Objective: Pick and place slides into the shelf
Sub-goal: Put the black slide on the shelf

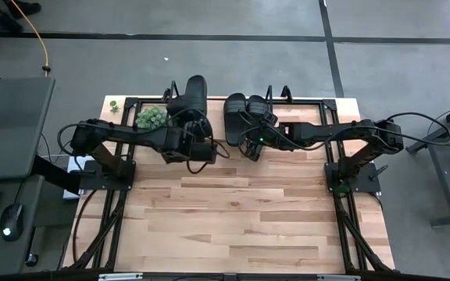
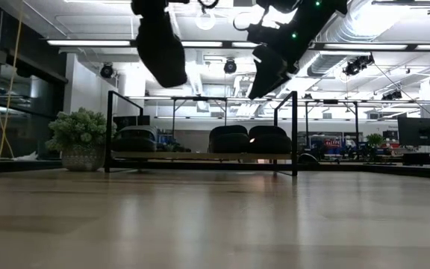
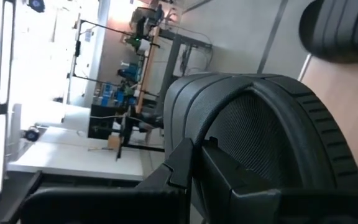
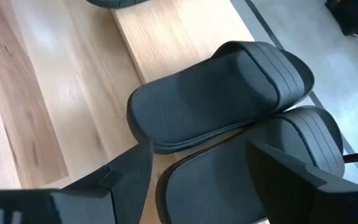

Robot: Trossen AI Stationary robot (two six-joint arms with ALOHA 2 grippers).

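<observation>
A black slide (image 1: 194, 94) is lifted above the shelf's left half, with my left gripper (image 1: 187, 126) shut on its near end; in the low view this slide (image 2: 159, 45) hangs high over the shelf (image 2: 200, 155). Two more slides (image 1: 244, 113) lie side by side on their soles on the shelf board's right half. My right gripper (image 4: 204, 168) stands open just above their near ends, touching nothing. Another slide (image 2: 134, 138) rests on the board's left part. My left gripper holds the slide by the edge of its grooved strap, with one finger (image 3: 247, 186) on the ribbed footbed side; the other side of the hold is hidden by the gripper. The fingers reach nearly level toward the far edge, along the slide. The slide is clear of the shelf.
A small potted plant (image 1: 151, 117) stands at the shelf's left end, close to my left arm. Black wire frames (image 2: 293, 131) rise at the shelf's ends. The near wooden tabletop (image 1: 233, 218) lies bare in front of the shelf.
</observation>
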